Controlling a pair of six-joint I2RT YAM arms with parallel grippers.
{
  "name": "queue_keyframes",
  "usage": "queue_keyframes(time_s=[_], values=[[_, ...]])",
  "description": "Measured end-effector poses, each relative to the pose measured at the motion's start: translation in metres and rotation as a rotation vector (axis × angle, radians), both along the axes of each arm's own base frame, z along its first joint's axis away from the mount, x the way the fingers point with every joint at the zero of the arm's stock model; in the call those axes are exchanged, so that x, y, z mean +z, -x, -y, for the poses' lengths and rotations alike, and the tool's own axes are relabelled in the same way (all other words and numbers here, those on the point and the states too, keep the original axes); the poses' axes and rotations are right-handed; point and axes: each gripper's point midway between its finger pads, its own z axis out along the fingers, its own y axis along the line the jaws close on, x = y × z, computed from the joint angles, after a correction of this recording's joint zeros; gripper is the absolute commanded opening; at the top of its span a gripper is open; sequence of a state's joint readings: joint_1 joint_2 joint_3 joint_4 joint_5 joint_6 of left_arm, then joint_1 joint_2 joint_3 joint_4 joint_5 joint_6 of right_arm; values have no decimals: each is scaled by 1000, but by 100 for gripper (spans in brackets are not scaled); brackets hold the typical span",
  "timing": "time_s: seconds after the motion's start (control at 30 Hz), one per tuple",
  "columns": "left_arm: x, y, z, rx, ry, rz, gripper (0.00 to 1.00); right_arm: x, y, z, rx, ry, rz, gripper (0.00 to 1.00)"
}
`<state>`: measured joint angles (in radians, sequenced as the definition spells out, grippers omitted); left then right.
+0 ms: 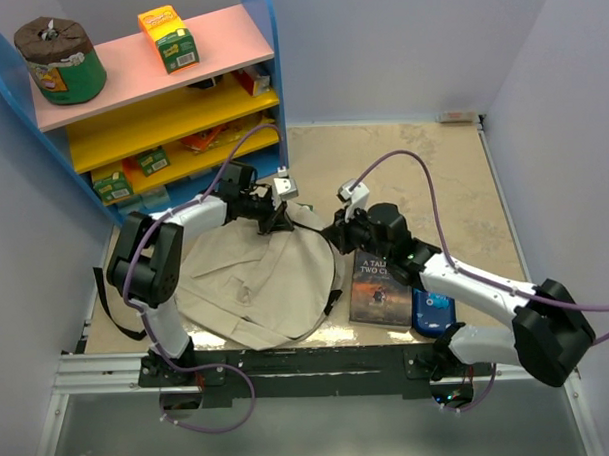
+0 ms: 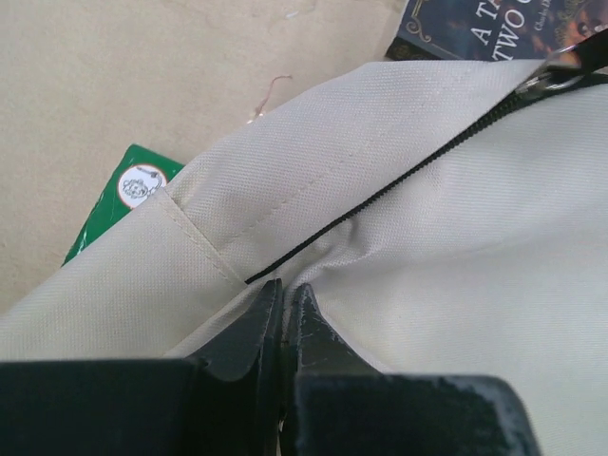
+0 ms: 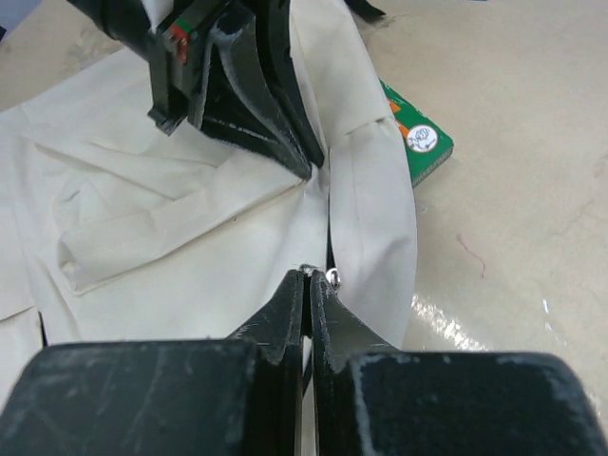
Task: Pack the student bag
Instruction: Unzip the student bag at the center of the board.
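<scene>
Student bag (image 1: 246,280) flat and rumpled on the table (image 1: 433,173), toward the near edge, between the two arms and a little left of centre. Overlaps a green packet (image 3: 426,142) at its far side, only a printed corner showing past the cloth. Just beside its right rim, a dark book (image 1: 379,290) lying face up; right of that, a glossy blue pencil case (image 1: 434,314), partly hidden by the right arm.

Left gripper (image 2: 283,293) down at the far edge of the bag: jaws all but closed, a fold of cream cloth nipped between them just beside the black zipper (image 2: 399,180). Runs as a thin dark line away from the fingers toward the book.

Right gripper (image 3: 306,280) close by, to the right of the left one, tips facing it along the seam. Jaws pressed almost together, with what looks like the small metal zipper pull (image 3: 331,276) caught at the tips, though too small to be sure. Cloth between the two grippers raised in a fold, not lying flat.

Beyond the bag, at far left behind the left arm, a shelf (image 1: 119,69) of pink and yellow boards with packets on it.
</scene>
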<state>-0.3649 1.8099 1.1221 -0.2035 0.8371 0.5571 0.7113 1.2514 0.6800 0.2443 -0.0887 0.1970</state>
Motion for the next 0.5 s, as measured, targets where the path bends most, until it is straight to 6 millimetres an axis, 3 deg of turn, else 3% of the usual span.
queue_keyframes(time_s=[0.23,0.5], values=[[-8,-9,-8,52,6,-40,0,-12,19,17,-42,-25,-59,0],[3,-9,-10,58,-3,-59,1,-20,29,21,-67,-50,-130,0]])
